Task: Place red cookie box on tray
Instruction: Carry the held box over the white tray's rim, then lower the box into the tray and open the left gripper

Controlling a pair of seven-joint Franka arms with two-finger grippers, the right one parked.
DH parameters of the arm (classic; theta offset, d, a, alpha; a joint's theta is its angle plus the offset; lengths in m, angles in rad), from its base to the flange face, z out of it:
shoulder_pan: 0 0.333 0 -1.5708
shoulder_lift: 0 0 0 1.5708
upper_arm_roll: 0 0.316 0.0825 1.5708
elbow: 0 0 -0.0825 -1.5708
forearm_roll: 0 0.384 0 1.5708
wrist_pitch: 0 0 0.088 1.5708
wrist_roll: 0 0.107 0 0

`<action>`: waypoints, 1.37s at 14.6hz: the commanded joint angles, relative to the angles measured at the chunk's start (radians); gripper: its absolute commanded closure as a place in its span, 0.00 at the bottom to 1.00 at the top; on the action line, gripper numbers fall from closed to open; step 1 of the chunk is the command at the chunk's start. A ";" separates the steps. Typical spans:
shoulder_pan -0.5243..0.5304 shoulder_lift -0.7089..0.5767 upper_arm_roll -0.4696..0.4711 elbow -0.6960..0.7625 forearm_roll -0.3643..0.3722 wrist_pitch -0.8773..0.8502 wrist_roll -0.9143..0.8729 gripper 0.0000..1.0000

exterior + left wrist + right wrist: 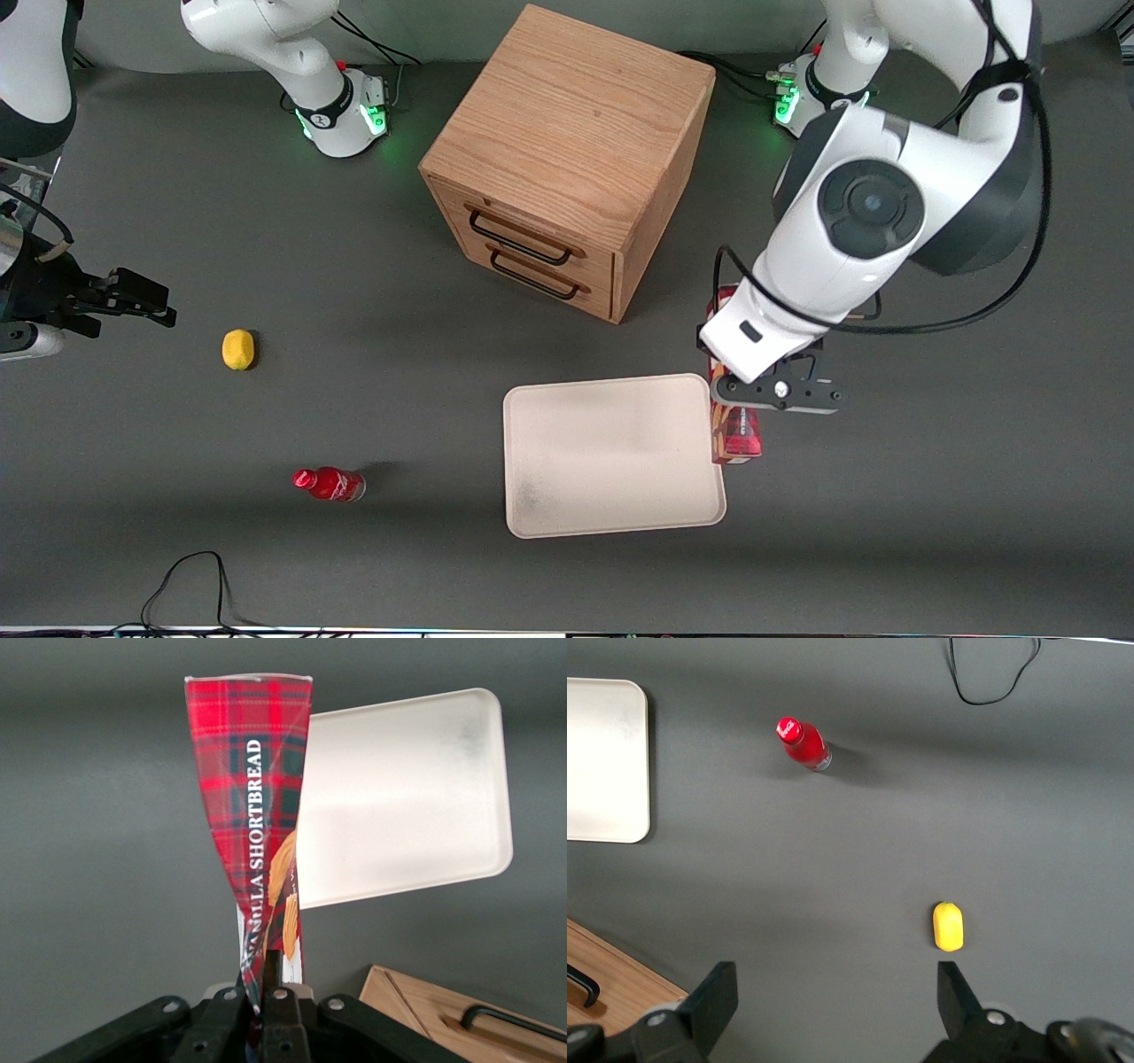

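Beside the cream-white rimmed tray [611,456], the black gripper [266,979] pinches the long red tartan cookie box [252,806]; the thin carton visibly buckles, so it seems light and crushable.

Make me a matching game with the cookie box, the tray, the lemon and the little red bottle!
Things:
1. red cookie box
2. tray
3. lemon
4. small red bottle

States:
A. yellow, toward the parked arm's end
B. pinched in the end effector, beside the tray
C. standing upright on the table
D. cream-white, nothing on it

Pairs: 1-B, 2-D, 3-A, 4-C
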 commanded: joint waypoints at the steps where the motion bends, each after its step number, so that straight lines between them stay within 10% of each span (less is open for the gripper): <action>1: -0.002 0.095 0.010 0.041 -0.014 0.046 -0.011 1.00; 19: 0.013 0.327 0.011 -0.082 -0.011 0.462 -0.076 1.00; 20: 0.013 0.327 0.011 -0.082 -0.002 0.462 -0.066 0.47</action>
